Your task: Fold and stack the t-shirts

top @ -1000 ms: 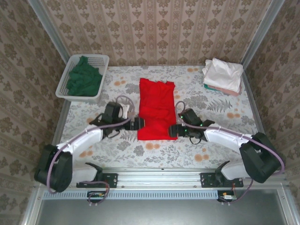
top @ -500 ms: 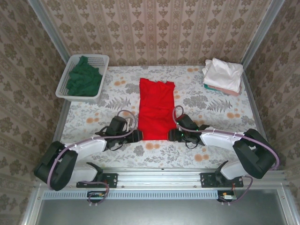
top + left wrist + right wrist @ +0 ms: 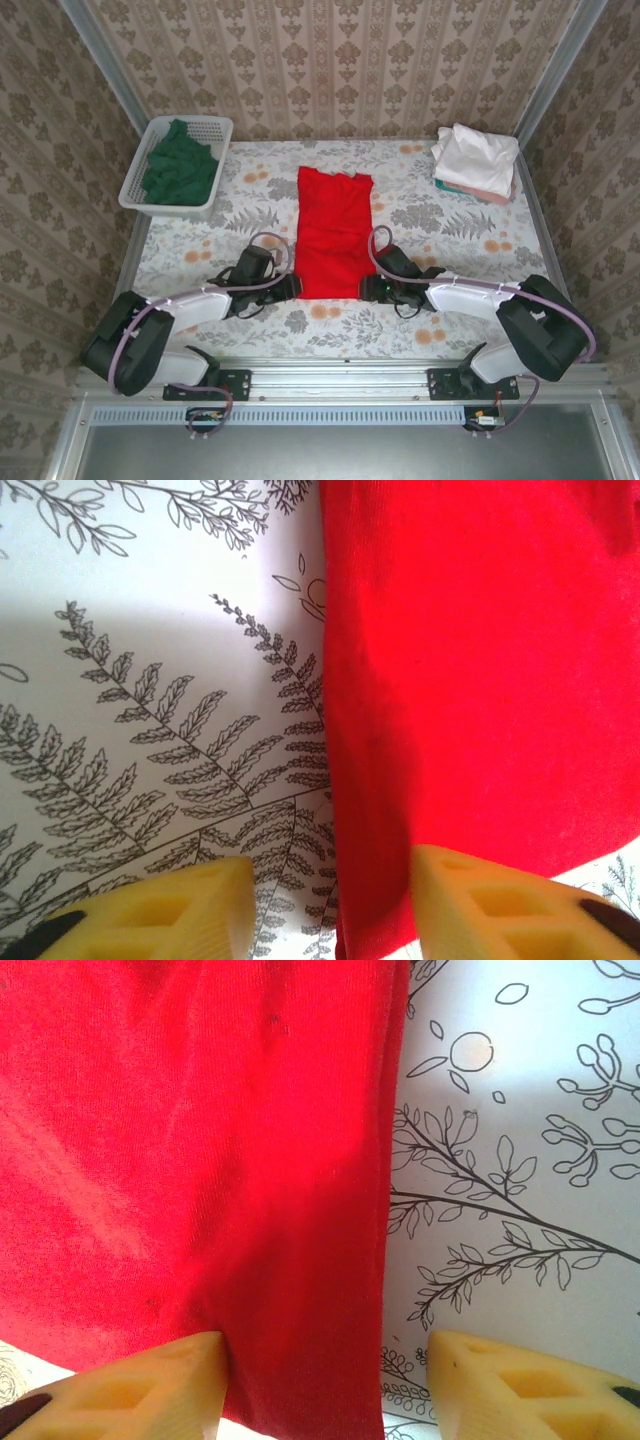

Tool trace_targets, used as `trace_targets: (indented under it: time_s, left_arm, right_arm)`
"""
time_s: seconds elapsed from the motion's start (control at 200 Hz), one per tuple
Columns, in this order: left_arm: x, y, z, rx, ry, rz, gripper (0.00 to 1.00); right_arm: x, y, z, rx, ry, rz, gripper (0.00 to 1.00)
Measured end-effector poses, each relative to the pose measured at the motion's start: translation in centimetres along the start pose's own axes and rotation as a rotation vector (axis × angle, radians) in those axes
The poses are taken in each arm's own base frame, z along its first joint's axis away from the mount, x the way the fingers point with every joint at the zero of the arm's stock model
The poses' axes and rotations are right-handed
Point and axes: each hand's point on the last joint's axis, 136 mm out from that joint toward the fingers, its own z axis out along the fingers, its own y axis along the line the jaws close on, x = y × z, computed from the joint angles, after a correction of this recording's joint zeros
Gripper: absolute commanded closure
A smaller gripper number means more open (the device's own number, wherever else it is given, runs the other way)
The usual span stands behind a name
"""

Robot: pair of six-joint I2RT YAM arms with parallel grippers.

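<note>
The red t-shirt (image 3: 334,232) lies flat in the middle of the top view, narrowed into a long strip that runs from the upper centre down toward the arms. The left gripper (image 3: 291,289) sits at the shirt's lower-left corner and the right gripper (image 3: 367,289) at its lower-right corner.

In each wrist view the yellow fingers (image 3: 185,905) stand apart. One rests over the floral tablecloth (image 3: 150,680) and one over red cloth, with the shirt's side edge lying flat between them, not pinched.

The step in hand looks like taking hold of the bottom hem for the crosswise fold. Next, both grippers would need to close on the corners, lift together and carry the hem toward the collar with the edges aligned.

A dark green shirt (image 3: 180,172) sits in the white basket (image 3: 222,140) at upper left, and the folded stack (image 3: 476,160) is at upper right.
</note>
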Motion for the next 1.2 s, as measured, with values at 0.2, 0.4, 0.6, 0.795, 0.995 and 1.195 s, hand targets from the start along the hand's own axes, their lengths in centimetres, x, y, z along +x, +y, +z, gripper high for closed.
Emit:
trace_targets:
  time_s: [0.2,0.4,0.6,0.795,0.995,1.195]
  left_arm:
    - [0.4,-2.6,0.8,0.078,0.039,0.036,0.66]
    - [0.9,-4.2,0.8,0.128,0.074,0.059,0.60]
    - [1.4,-3.8,0.8,0.125,0.085,0.040,0.58]
    - [2.2,-3.4,1.0,0.113,0.099,0.036,0.67]
    - [2.9,-3.2,1.0,0.107,0.115,0.023,0.91]
    - [3.1,-4.1,0.6,0.134,0.113,0.037,1.00]
  right_arm:
    - [0.2,0.5,-0.3,-0.009,0.009,-0.018,0.42]
    - [-0.5,1.1,-1.0,-0.025,-0.010,-0.033,0.41]
    - [0.0,0.7,-0.4,-0.007,0.011,-0.037,0.41]
    - [0.0,0.5,-0.3,0.000,0.013,-0.038,0.36]
    - [0.5,0.0,-0.2,0.011,0.022,-0.035,0.55]
    - [0.4,0.5,-1.0,-0.016,0.003,-0.033,0.82]
